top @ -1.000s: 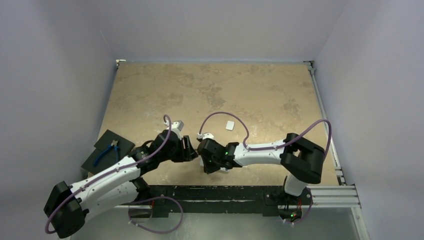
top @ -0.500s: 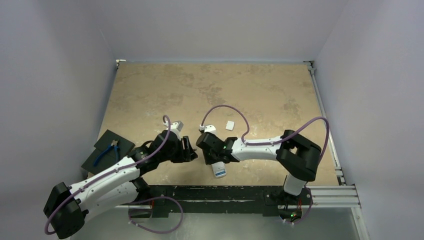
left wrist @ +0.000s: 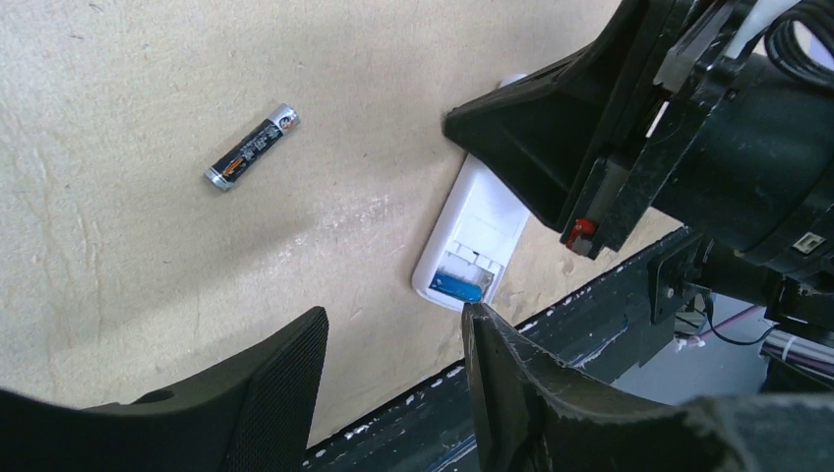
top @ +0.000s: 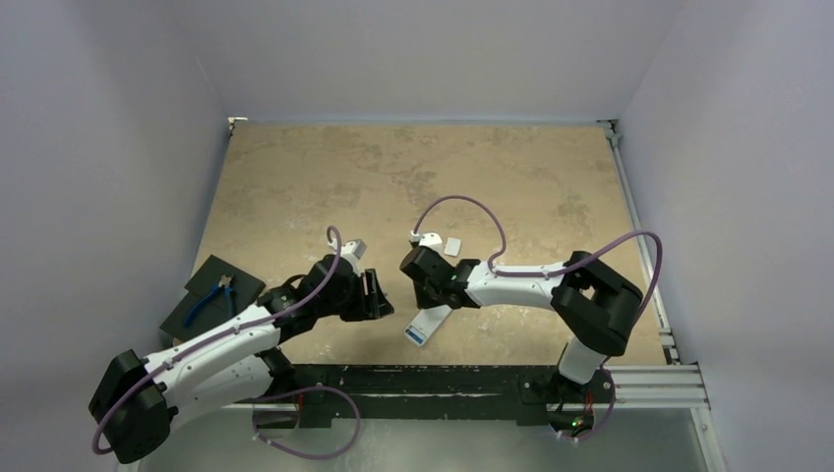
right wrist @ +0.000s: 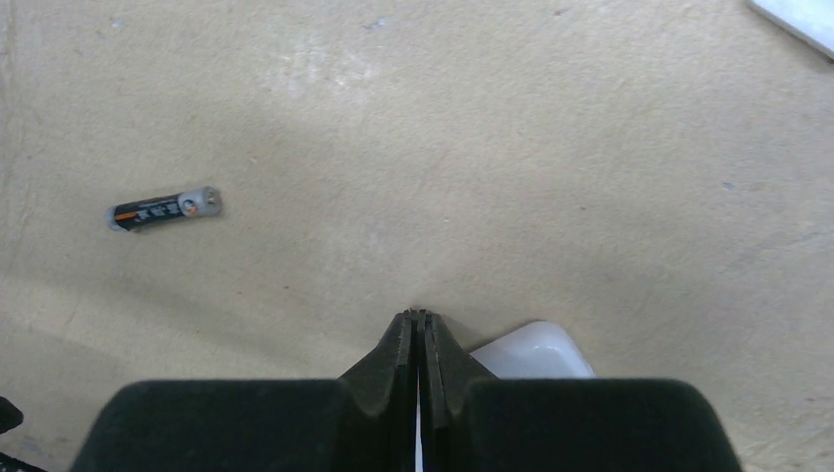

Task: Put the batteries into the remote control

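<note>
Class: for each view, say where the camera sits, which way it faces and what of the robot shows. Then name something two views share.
Top external: high behind the near edge, looking down on the table; left arm and right arm show.
Left wrist: on its arm, facing down past the open left gripper at the remote control; the right gripper intrudes.
Right wrist: facing the table along the shut right gripper.
Shared: both wrist views show the dark battery.
</note>
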Tool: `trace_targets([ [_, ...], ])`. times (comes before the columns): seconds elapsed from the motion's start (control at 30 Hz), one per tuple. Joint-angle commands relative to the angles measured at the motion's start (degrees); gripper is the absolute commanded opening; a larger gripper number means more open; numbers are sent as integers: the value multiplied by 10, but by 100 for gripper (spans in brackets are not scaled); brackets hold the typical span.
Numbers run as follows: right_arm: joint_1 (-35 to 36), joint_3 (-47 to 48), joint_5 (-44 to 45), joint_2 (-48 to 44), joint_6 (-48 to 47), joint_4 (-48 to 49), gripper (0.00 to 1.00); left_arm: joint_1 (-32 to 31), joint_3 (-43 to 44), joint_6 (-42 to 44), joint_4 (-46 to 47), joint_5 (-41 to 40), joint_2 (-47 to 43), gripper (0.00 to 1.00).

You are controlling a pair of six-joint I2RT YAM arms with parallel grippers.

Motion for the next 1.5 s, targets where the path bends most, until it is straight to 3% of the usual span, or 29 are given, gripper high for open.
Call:
trace_targets([
  [0.0, -10, -20, 32, -32, -8, -16, 7, -1, -2, -12, 33, 23, 10, 53],
  [0.5, -11, -38, 37, -89, 3, -35, 7, -2, -12, -20, 82, 62, 91, 52],
  [0.8, -11, -37, 47, -121, 3, -48, 16, -9, 0, -25, 115, 75, 148, 52],
  [1.27, -11, -58, 53, -158, 3, -46, 18, -51, 39, -58, 126, 40, 232, 49],
  [1.47, -11, -70, 54, -172, 7, -41, 18, -59, 55, -65, 105, 18, 247, 43],
])
